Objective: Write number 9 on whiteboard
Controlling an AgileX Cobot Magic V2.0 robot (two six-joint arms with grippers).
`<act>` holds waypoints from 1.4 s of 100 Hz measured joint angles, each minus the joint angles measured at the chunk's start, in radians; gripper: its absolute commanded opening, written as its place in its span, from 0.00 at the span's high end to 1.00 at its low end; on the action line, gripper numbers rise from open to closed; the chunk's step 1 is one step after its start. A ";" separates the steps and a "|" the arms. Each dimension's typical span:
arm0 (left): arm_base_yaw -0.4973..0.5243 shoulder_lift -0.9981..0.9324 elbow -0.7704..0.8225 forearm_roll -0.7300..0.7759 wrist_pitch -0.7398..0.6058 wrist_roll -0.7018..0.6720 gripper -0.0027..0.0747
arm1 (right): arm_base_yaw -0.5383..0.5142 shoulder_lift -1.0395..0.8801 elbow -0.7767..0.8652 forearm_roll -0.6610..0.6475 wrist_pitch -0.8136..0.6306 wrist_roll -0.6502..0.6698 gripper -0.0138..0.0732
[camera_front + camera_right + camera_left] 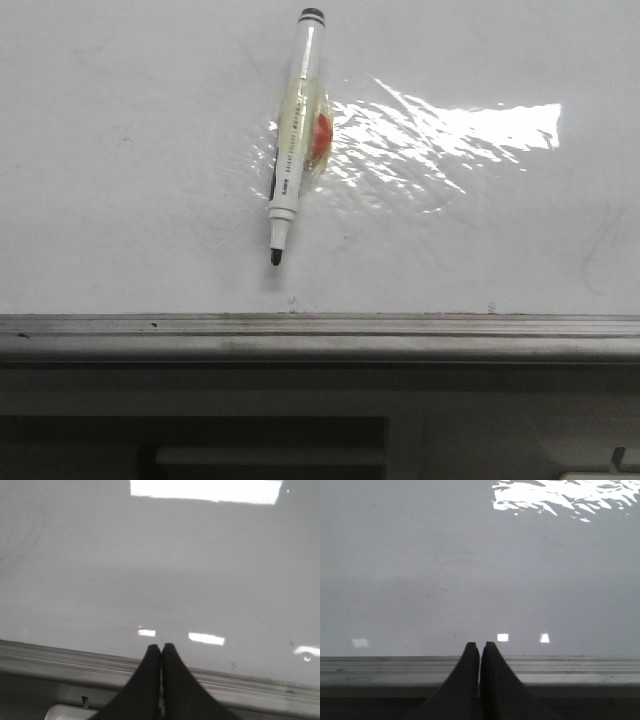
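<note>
Where glare spreads, whiteboard [120, 150] beside marker [295, 130]

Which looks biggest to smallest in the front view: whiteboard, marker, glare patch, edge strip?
1. whiteboard, fills most of the frame
2. edge strip, spans the full width, and sits nearest the camera
3. glare patch
4. marker, though its length looks close to the glare's width

A glossy white whiteboard [120, 150] with a grey edge strip [320, 335] is seen; the marker [296, 135] is white with a black tip.
</note>
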 measured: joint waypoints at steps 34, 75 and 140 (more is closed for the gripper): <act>0.000 0.000 0.000 0.000 0.000 0.000 0.99 | 0.000 0.000 0.000 0.000 0.000 0.000 0.90; 0.000 0.000 0.000 0.000 0.000 0.000 0.99 | 0.000 0.000 0.000 0.000 0.000 0.000 0.90; 0.000 0.000 0.001 -0.017 -0.006 0.000 0.99 | 0.000 0.000 0.000 0.244 -0.241 0.008 0.90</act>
